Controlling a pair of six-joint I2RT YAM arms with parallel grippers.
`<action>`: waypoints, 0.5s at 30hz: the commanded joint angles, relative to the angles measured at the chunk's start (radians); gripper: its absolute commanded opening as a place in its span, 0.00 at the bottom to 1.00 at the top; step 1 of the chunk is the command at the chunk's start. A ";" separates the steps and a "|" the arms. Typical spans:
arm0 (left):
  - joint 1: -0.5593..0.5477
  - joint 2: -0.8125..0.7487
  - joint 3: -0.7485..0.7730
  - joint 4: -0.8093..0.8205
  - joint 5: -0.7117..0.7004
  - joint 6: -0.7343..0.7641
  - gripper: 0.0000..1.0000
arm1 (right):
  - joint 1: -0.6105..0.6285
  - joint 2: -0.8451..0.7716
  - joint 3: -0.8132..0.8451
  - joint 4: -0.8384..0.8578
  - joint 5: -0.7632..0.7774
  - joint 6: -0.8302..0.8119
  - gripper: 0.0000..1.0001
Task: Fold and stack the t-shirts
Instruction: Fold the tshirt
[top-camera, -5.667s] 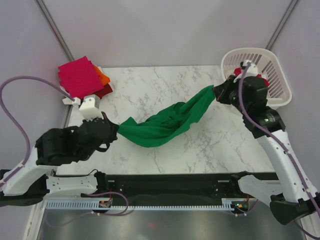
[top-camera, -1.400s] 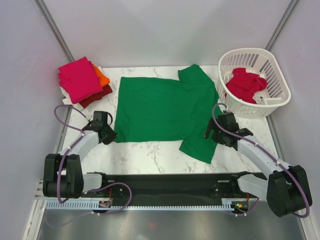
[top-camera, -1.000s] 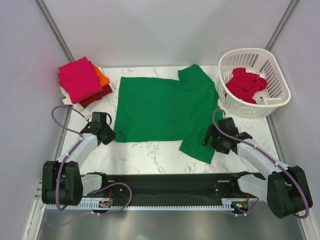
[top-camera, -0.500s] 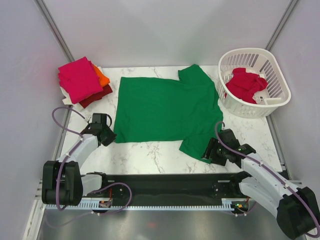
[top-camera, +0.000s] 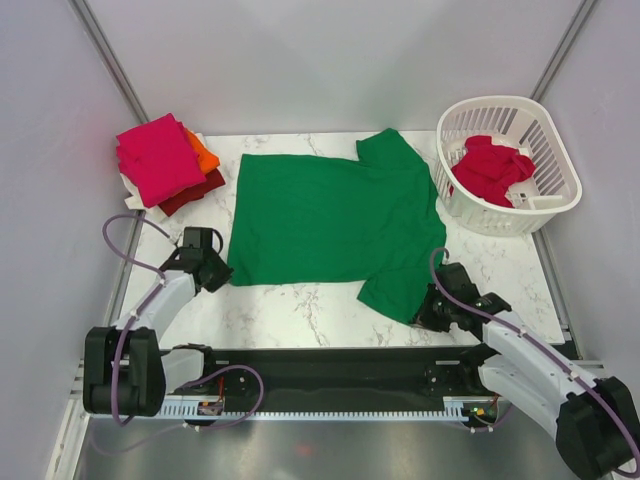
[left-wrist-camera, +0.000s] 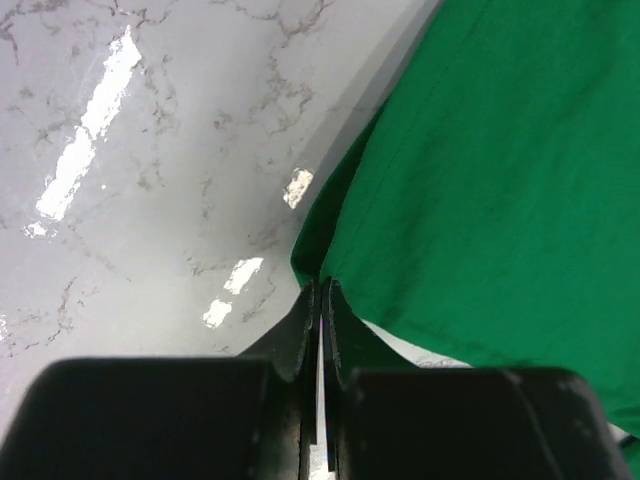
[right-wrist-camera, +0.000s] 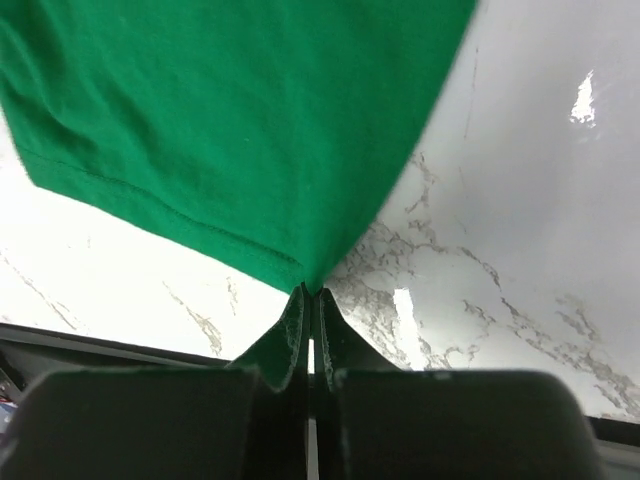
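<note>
A bright green t-shirt (top-camera: 330, 215) lies spread flat on the marble table, one sleeve toward the basket and the other toward the near edge. My left gripper (top-camera: 222, 272) is shut on its near-left hem corner; in the left wrist view the cloth (left-wrist-camera: 500, 180) meets the closed fingertips (left-wrist-camera: 320, 287). My right gripper (top-camera: 426, 312) is shut on the tip of the near sleeve, and in the right wrist view the cloth (right-wrist-camera: 230, 120) runs down into the closed tips (right-wrist-camera: 310, 291). Folded magenta (top-camera: 155, 155), orange (top-camera: 203, 155) and dark red (top-camera: 195, 190) shirts are stacked at the far left.
A white slatted laundry basket (top-camera: 500, 103) stands at the far right with a crumpled red shirt (top-camera: 490, 170) inside. The table's near edge and a black rail (top-camera: 330, 365) run just below both grippers. Grey walls enclose the table.
The shirt went from hanging stretched between raised grippers to lying flat. In the last second my right gripper moved down the near sleeve toward the table's near edge. The left gripper had already come down near the table.
</note>
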 joint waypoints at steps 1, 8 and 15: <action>-0.002 -0.061 0.018 0.004 0.053 -0.009 0.02 | 0.005 -0.036 0.088 -0.037 0.038 -0.035 0.00; 0.008 -0.276 0.115 -0.202 0.087 0.002 0.02 | 0.005 -0.114 0.291 -0.179 0.084 -0.082 0.00; 0.010 -0.345 0.206 -0.386 0.119 -0.012 0.02 | 0.008 -0.176 0.405 -0.262 0.080 -0.099 0.00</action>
